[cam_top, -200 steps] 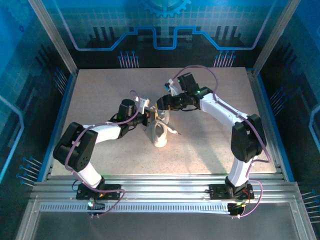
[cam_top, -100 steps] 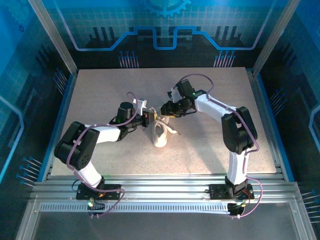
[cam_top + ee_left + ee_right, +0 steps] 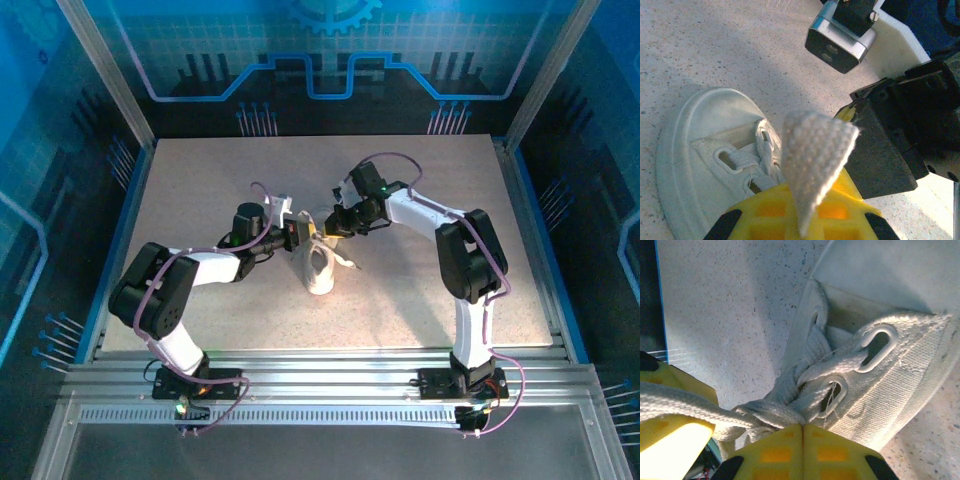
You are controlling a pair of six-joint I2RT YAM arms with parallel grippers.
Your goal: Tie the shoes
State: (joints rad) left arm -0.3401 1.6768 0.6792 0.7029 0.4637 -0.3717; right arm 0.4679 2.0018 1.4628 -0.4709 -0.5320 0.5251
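Note:
The white sneaker (image 3: 320, 272) stands mid-table, toe toward the back. My left gripper (image 3: 303, 234) hovers at its upper left, and in the left wrist view its yellow jaws (image 3: 800, 220) are shut on a flat white lace loop (image 3: 815, 150) that stands up above the shoe (image 3: 700, 150). My right gripper (image 3: 333, 228) meets it from the right. In the right wrist view its jaws (image 3: 802, 426) are pressed together at the crossed laces (image 3: 770, 412) beside the top eyelets of the shoe (image 3: 900, 365); a strand runs into their tips.
The right arm's black wrist (image 3: 890, 145) and its camera (image 3: 840, 42) sit a short way from my left jaws. A loose lace end (image 3: 350, 264) trails right of the shoe. Speckled tabletop (image 3: 200, 190) spreads all round, walled by blue panels.
The right gripper came down onto the shoe's laces and closed from open to shut. The left gripper stayed shut on its loop and hardly moved.

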